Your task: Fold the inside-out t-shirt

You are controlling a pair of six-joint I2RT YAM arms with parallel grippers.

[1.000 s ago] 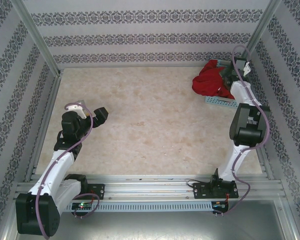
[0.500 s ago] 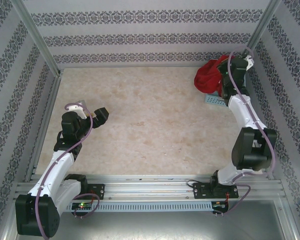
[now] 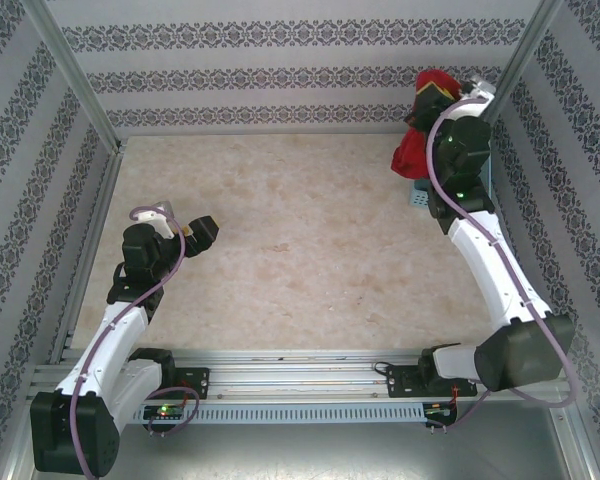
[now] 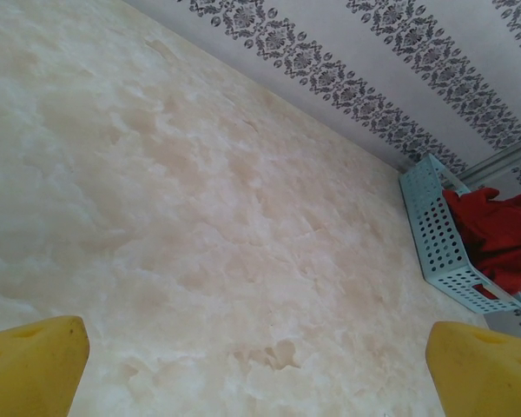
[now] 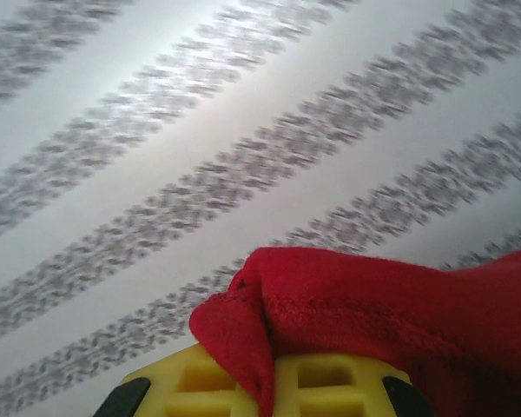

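Fig. legend, as I read it from the remote desk.

Tee, look: 1 red tee [image 3: 412, 152], plain solid colour, soft cloth, no print that I can see. It is bunched and crumpled, not spread. In the R wrist view [image 5: 373, 304] a stitched hem runs across the fold nearest the cam.

Tee, place: far R corner of the table [image 3: 300, 250]. The top part is held up against the patterned wall [image 3: 280, 80]. The rest hangs down to the basket [image 3: 418, 199]. In the L wrist view the cloth [image 4: 495, 234] lies inside the basket's [image 4: 434, 234] perforated wall.

R gripper [image 3: 438, 88]: yellow fingers [image 5: 330, 382] pressed together, with a fold of the tee pinched between them. Arm is stretched up to the far corner.

L gripper [image 3: 202, 232]: fingers [image 4: 30, 365] spread wide, nothing between them. It hovers over bare table on the L side, well apart from the tee.

Counts: tee x1; basket x1, light blue plastic; arms x2; grippers x2, one per arm.
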